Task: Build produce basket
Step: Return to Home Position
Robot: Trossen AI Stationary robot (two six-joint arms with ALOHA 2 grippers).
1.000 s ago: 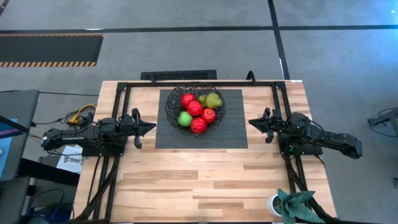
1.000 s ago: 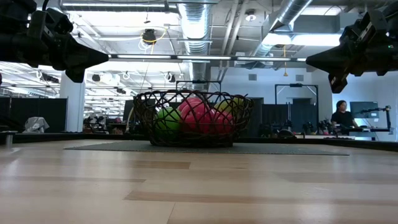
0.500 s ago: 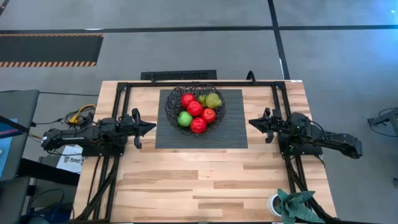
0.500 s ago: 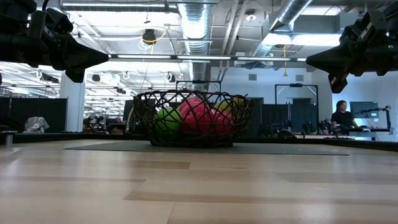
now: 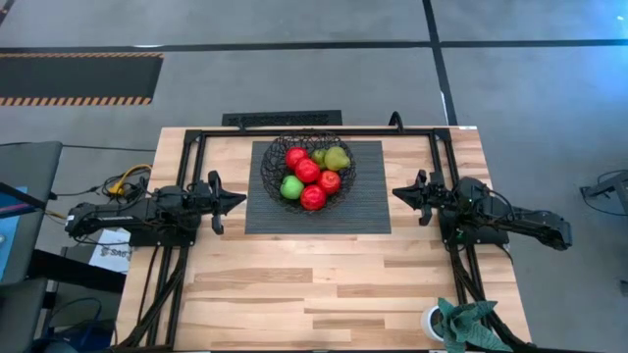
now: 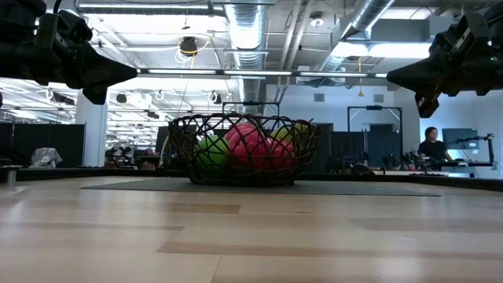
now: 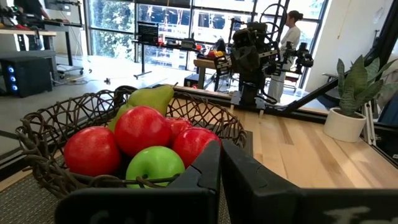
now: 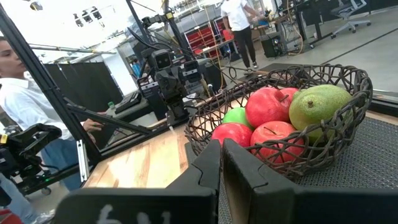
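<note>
The black wire basket stands on a dark ribbed mat at the table's far middle. In it lie several fruits: red ones, a bright green one and yellow-green ones. The basket also shows in the low view, the left wrist view and the right wrist view. My left gripper is shut and empty, left of the mat, above the table. My right gripper is shut and empty, right of the mat.
A black frame runs round the far part of the table. A potted plant stands at the near right corner. People show in the room behind the table in the wrist views. Bare wood lies near the front.
</note>
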